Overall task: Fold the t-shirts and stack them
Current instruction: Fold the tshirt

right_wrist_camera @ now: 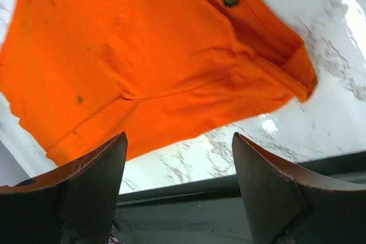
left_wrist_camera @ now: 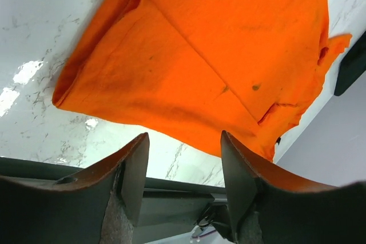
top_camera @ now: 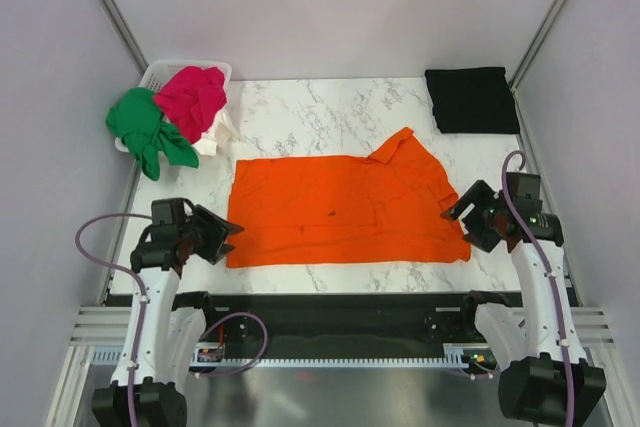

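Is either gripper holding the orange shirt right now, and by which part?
Nothing is held. The left gripper and the right gripper are both open and empty, one near each end of the spread orange shirt.

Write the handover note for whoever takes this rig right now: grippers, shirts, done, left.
Left gripper: open, empty, by the left end of the orange shirt.
Right gripper: open, empty, by its right end.
Orange shirt: spread flat mid-table, one sleeve sticking out at the far right.
Black shirt: folded, far right corner.
Green shirt, magenta shirt and white shirt: bunched at the basket, far left.
Done: black looks folded.
Left: fold the orange, likely stack it on the black, then the three at the basket.
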Robot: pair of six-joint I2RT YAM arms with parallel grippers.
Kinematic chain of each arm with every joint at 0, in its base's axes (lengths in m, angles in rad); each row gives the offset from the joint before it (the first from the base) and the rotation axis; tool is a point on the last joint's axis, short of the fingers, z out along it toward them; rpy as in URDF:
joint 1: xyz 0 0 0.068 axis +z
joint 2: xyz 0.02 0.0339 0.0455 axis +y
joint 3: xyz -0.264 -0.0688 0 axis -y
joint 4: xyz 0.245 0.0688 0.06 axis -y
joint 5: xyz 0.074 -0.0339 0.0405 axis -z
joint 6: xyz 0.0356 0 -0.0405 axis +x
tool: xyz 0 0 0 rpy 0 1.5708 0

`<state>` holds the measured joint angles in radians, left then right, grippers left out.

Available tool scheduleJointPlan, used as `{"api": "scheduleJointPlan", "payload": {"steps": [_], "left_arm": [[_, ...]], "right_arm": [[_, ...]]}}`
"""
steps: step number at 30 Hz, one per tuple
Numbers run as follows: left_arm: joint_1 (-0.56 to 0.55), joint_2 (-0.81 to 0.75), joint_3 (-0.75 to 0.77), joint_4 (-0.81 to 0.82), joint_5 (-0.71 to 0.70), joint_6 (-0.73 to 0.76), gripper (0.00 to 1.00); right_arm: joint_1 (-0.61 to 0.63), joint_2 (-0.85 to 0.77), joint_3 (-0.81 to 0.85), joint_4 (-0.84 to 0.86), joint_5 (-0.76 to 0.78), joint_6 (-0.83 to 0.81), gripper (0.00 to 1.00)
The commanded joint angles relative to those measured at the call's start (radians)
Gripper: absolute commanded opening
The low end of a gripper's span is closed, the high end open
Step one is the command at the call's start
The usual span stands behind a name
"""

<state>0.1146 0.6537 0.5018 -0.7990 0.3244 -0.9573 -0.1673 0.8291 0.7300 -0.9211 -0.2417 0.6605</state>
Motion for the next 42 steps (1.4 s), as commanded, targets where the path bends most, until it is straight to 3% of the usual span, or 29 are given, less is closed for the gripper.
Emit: {"api": "scheduleJointPlan", "payload": {"steps": [1, 6, 7, 14, 16, 22, 28, 33, 34, 42], "left_arm": [[-0.001, 0.026, 0.165, -0.022, -0.008, 0.113, 0.61], [-0.001, 0.105, 0.325, -0.026, -0.142, 0.268, 0.60], [-0.001, 0.115, 0.340, -0.028, -0.153, 0.299, 0.59], [-0.001, 0.046, 0.333, 0.018, -0.229, 0.446, 0.54], [-0.001, 0.015, 0.326, 0.012, -0.271, 0.450, 0.52], [-0.001, 0.032, 0.297, 0.049, -0.263, 0.430, 0.49], [-0.001, 0.040, 0.293, 0.047, -0.318, 0.413, 0.49], [-0.001, 0.047, 0.291, 0.049, -0.320, 0.413, 0.49], [-0.001, 0.050, 0.291, 0.047, -0.321, 0.411, 0.49], [-0.003, 0.052, 0.290, 0.047, -0.321, 0.410, 0.48]], "right_arm": [[0.027, 0.047, 0.101, 0.097, -0.062, -0.009, 0.82], [0.204, 0.371, 0.368, 0.226, -0.028, -0.012, 0.82], [0.219, 0.500, 0.415, 0.229, -0.021, -0.027, 0.82], [0.242, 0.962, 0.825, 0.268, 0.067, -0.142, 0.76], [0.241, 1.101, 0.957, 0.260, 0.096, -0.160, 0.71], [0.241, 1.384, 1.236, 0.246, 0.153, -0.177, 0.69], [0.244, 1.553, 1.382, 0.264, 0.185, -0.193, 0.67], [0.244, 1.602, 1.393, 0.300, 0.188, -0.217, 0.64], [0.242, 1.604, 1.355, 0.310, 0.173, -0.211, 0.58], [0.258, 1.561, 1.257, 0.363, 0.168, -0.196, 0.41]]}}
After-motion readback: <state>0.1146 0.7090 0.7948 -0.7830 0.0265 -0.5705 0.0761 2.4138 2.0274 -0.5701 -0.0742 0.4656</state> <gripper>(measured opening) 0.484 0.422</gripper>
